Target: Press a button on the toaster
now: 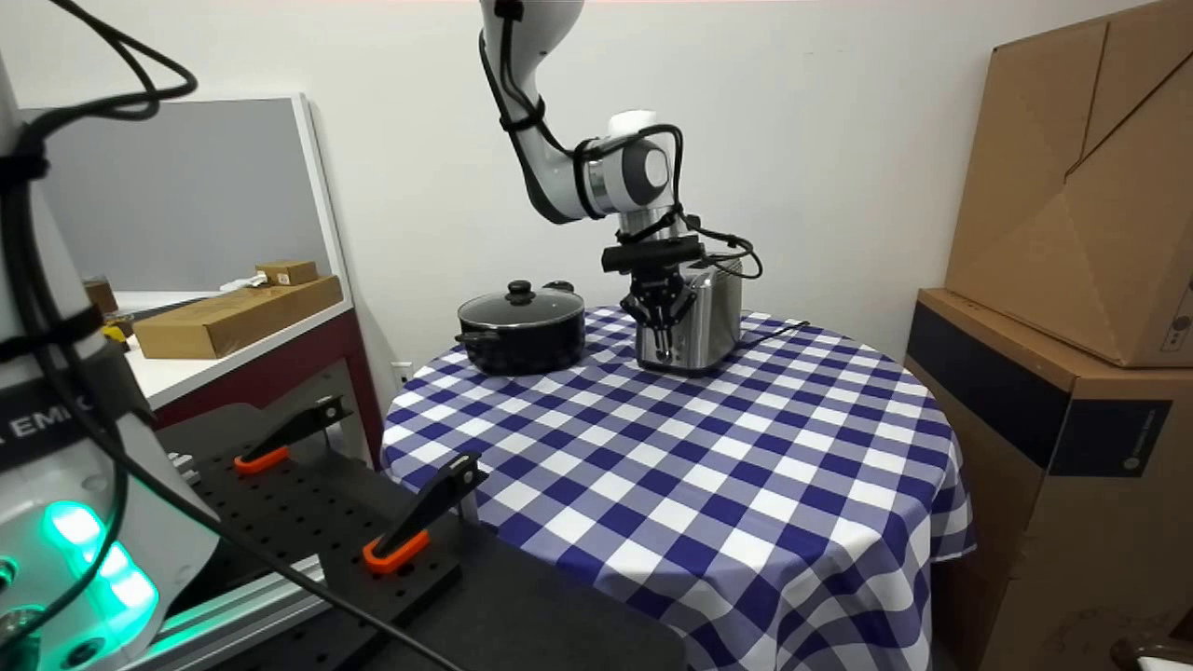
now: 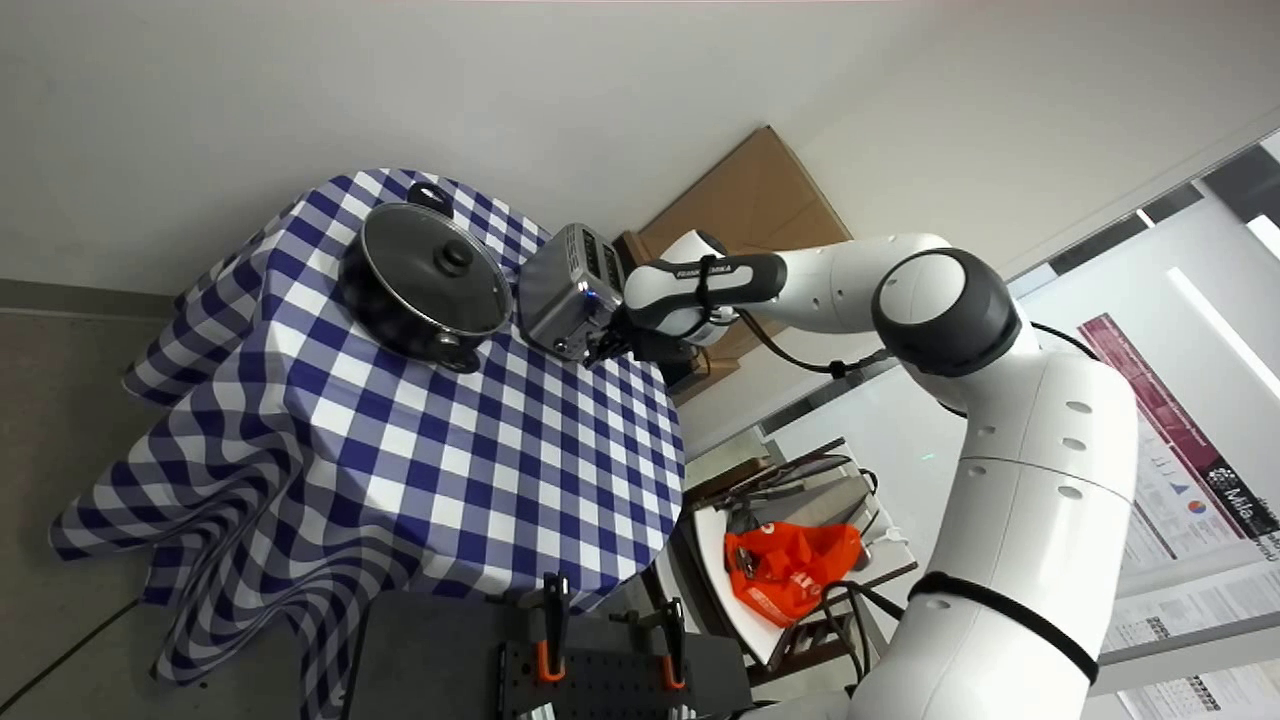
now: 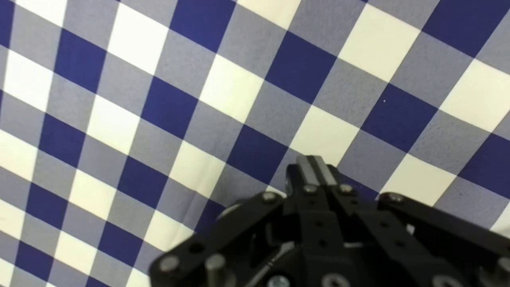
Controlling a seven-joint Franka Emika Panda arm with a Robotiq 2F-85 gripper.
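Jaws pinched together, empty; the toaster [image 2: 562, 288] stands just beside them (contact unclear), towards the back edge of the worktop [image 2: 500, 460].

In an exterior view, the dark band [image 1: 28, 449] round the base [image 1: 51, 489] reads "A EMI", the rest of its lettering out of sight, and in an exterior view "FRANK" and "MIKA" stand on a dark strip [image 2: 757, 276] of the robot arm [image 2: 1040, 440], either side of a black strap [image 2: 706, 280]. On a poster [image 2: 1160, 405] "Mila" reads clearly in white on black. Print on the orange bag [image 2: 800, 560] and on the dark panel [image 1: 1090, 443] of the lower cardboard box [image 1: 1072, 550] is too small to make out.
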